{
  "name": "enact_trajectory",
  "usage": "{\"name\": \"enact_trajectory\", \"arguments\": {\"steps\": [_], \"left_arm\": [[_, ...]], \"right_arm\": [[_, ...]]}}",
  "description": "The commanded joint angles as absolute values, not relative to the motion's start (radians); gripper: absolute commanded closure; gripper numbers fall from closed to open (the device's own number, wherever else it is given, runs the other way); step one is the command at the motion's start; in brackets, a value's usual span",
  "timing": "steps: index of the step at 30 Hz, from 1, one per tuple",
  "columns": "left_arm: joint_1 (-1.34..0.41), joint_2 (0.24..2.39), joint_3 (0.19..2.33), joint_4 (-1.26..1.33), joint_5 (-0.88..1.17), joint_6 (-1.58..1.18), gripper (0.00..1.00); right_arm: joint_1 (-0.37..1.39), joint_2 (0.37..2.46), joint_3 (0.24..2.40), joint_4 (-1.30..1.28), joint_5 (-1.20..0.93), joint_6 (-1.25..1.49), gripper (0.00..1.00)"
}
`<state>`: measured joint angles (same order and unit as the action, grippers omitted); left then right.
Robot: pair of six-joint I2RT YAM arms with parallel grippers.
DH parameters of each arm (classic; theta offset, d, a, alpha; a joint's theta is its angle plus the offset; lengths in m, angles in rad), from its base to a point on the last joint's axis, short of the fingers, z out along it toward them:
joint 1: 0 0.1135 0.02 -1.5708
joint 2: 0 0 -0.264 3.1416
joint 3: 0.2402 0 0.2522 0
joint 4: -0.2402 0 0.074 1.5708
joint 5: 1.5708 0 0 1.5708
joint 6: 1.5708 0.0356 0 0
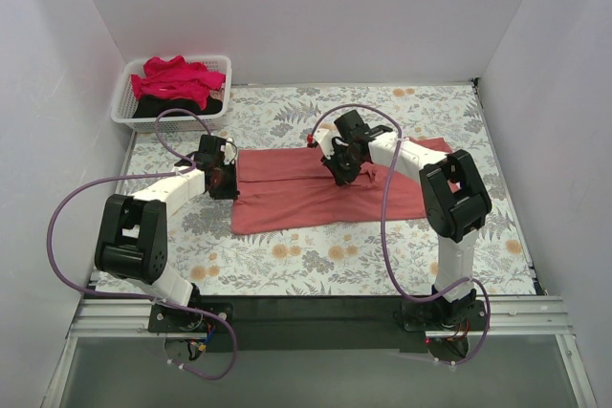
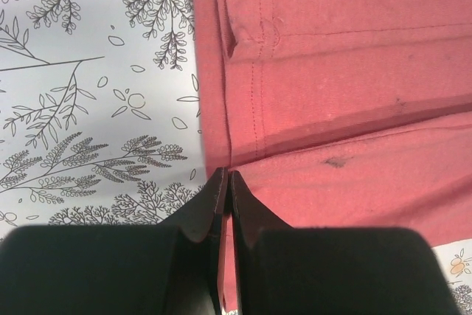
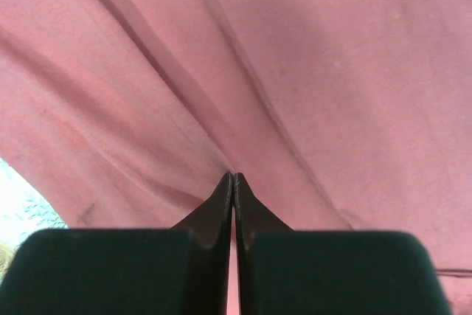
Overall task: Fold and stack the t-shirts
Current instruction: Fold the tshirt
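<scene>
L end effector [image 2: 225,175] pinching coral tee [image 1: 296,200] left edge, R end effector [image 3: 234,176] pinching mid fold, elbows raised

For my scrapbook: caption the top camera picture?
Both pairs of jaws pinch the coral-red cloth t-shirt on a flowery table.

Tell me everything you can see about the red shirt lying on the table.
The shirt is a dusty coral-red and looks like soft knit cloth, with stitched hems and a few small dark specks. It lies mostly flat across the middle of the flower-patterned table, its layers overlapping along lengthwise folds. The left gripper is shut on its left edge. The right gripper is shut on a pinch near its upper middle, where creases gather toward the fingertips. Nothing else touches it.
</scene>
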<state>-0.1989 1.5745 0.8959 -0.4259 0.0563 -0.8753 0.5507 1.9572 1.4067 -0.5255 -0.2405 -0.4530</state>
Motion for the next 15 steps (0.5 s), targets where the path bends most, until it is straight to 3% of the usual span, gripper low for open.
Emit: {"name": "enact_trajectory", "arguments": {"steps": [1,2,4,9,11,15], "left_arm": [[-0.198,1.548,0.899,-0.446,0.012,-0.877,1.00],[-0.198,1.549,0.899,-0.446,0.012,-0.877,1.00],[-0.198,1.554,0.900,-0.446,0.012,-0.879,1.00],[-0.198,1.569,0.908,-0.446,0.012,-0.884,1.00],[-0.198,1.577,0.913,-0.445,0.012,-0.885,1.00],[-0.198,1.591,0.922,-0.445,0.012,-0.891,0.99]], "right_arm": [[0.549,1.977,1.468,-0.525,-0.160,-0.465,0.96],[0.549,1.982,1.474,-0.525,-0.138,-0.462,0.89],[0.549,1.996,1.486,-0.522,-0.106,-0.443,0.85],[0.548,1.913,1.459,-0.485,-0.110,-0.370,0.60],[0.548,1.867,1.407,-0.459,-0.062,-0.328,0.54],[0.548,1.712,1.280,-0.404,0.072,-0.190,0.51]]}}
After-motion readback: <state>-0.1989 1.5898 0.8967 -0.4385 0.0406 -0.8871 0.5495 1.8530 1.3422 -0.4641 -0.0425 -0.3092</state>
